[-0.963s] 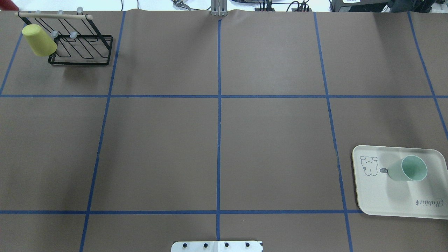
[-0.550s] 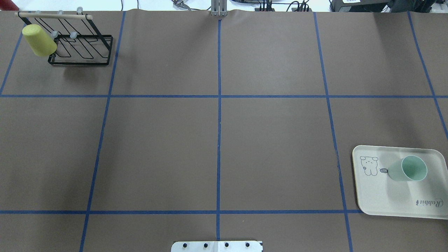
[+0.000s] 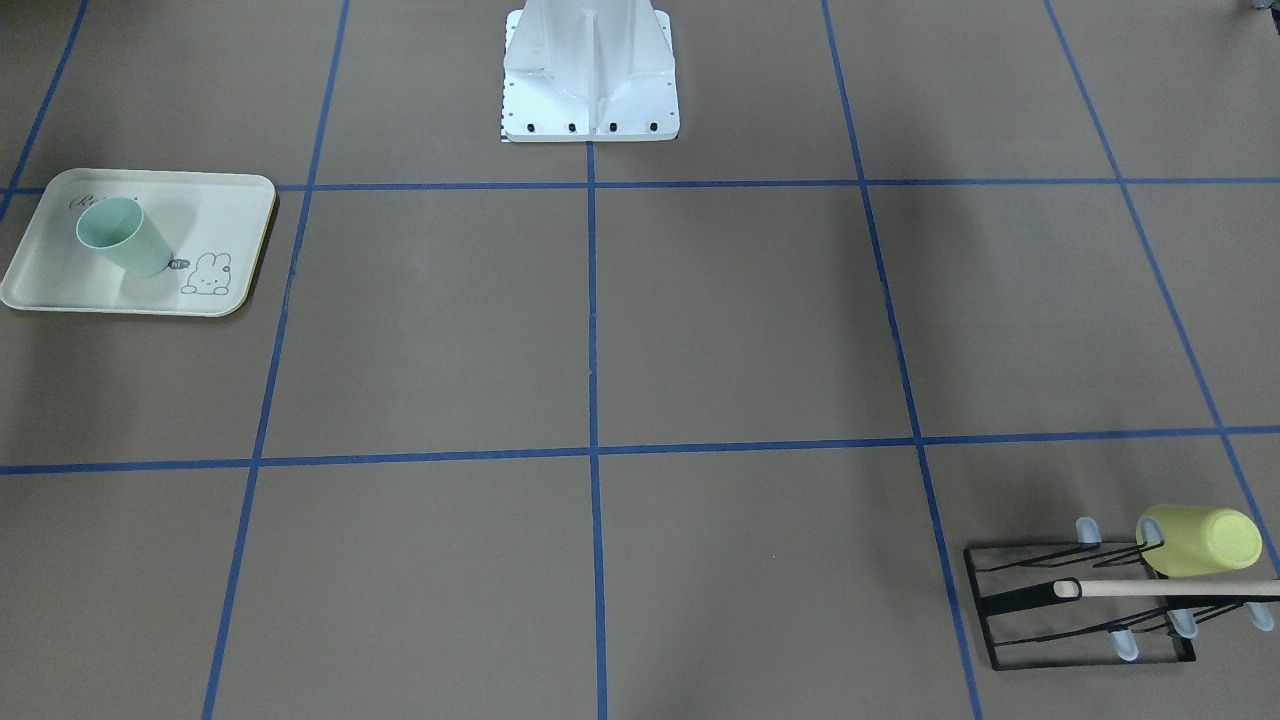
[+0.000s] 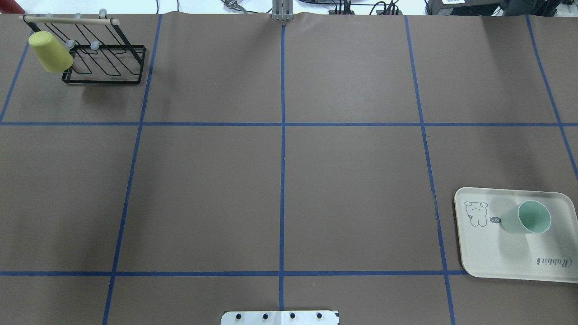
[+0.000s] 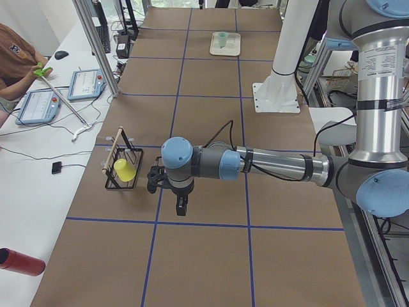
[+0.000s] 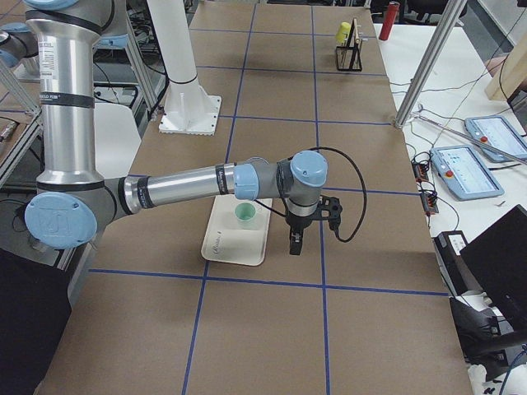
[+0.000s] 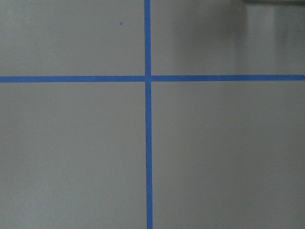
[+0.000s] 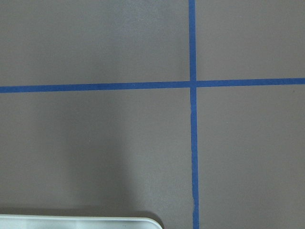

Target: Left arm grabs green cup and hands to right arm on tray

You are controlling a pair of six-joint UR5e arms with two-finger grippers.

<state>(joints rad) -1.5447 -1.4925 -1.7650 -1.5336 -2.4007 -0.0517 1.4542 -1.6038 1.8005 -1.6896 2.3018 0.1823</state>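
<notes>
The only legible text is the script "Rabbit" printed on the tray

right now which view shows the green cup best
Overhead exterior: the green cup is unblocked, its open mouth visible, upright on the tray. Front-facing is nearly as clear; side views show it small; wrist views miss it.

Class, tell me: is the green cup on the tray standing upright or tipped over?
Upright. The green cup stands on the tray, its open rim facing up and its inside visible.
</notes>
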